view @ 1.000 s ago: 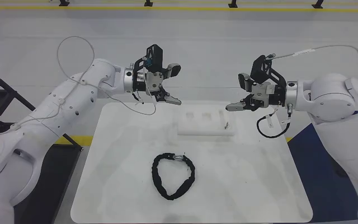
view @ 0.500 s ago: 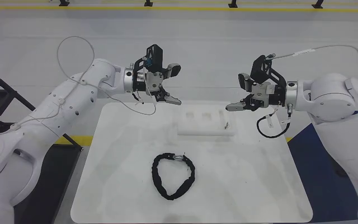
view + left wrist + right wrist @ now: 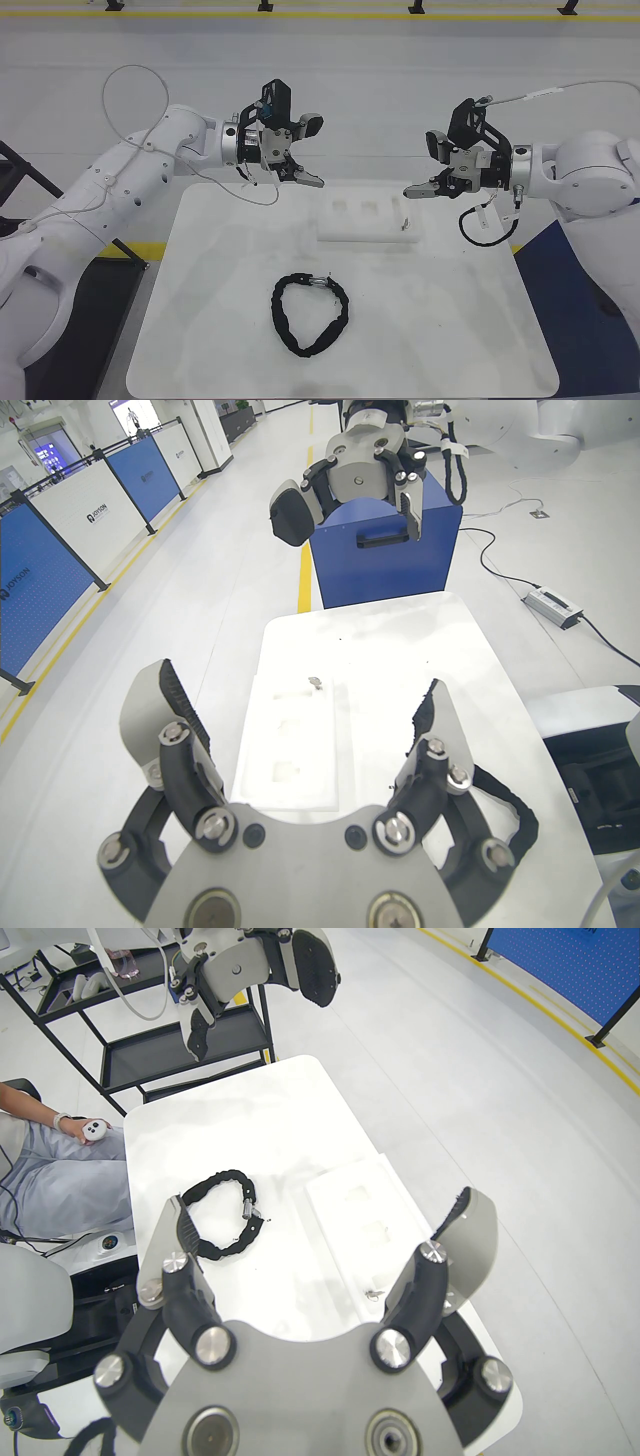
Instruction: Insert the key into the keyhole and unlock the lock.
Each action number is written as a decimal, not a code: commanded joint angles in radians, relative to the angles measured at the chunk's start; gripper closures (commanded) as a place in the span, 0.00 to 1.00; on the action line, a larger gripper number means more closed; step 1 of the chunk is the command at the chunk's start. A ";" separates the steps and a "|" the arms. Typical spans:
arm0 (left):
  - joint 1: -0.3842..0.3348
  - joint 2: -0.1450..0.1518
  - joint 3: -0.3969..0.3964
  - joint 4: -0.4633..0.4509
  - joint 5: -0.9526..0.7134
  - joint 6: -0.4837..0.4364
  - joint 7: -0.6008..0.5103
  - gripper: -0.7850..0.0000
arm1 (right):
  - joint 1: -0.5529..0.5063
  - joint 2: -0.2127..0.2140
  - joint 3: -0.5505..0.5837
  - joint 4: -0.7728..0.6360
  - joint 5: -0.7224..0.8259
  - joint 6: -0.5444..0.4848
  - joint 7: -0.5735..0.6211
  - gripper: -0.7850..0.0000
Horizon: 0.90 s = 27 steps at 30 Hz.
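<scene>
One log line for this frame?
left claw: open, empty | right claw: open, empty | key: on white tray | chain lock: on table

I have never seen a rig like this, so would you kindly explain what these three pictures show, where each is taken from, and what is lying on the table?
This is a two-armed robot working at a white table. The wide picture looks down from a camera mounted above its arms. The other two come from a camera on each wrist, so each shows its own claw up close and the other arm's claw farther off. The left claw and the right claw are both open and hold nothing. They hang near the table's far edge. On the table lie a black chain lock and a white tray. A small key sits at the end of the tray nearest the right claw.
</scene>
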State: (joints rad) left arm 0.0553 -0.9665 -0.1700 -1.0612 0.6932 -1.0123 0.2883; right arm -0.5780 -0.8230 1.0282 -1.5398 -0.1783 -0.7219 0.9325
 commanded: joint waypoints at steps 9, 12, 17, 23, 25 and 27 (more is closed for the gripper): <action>0.000 0.000 0.000 0.000 0.000 0.000 0.000 0.00 | -0.057 -0.013 -0.049 0.063 -0.069 0.113 -0.062 0.00; 0.000 0.000 0.000 0.000 0.000 0.000 0.000 0.00 | -0.063 -0.022 -0.079 0.084 -0.077 0.181 -0.058 0.00; 0.000 0.000 0.000 0.000 0.000 0.000 0.000 0.00 | -0.064 -0.042 -0.132 0.136 -0.091 0.290 -0.055 0.00; 0.000 0.000 0.000 0.000 0.000 0.000 0.000 0.00 | -0.069 -0.072 -0.194 0.205 -0.097 0.454 -0.062 0.00; 0.000 0.000 0.000 0.000 0.000 0.000 0.000 0.00 | -0.063 -0.082 -0.209 0.225 -0.092 0.493 -0.064 0.00; 0.000 0.000 0.000 0.000 0.000 0.000 0.000 0.00 | -0.057 -0.092 -0.228 0.246 -0.097 0.528 -0.057 0.00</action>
State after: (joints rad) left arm 0.0553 -0.9665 -0.1700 -1.0612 0.6932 -1.0123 0.2883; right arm -0.6390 -0.9109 0.8091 -1.3035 -0.2709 -0.2129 0.8706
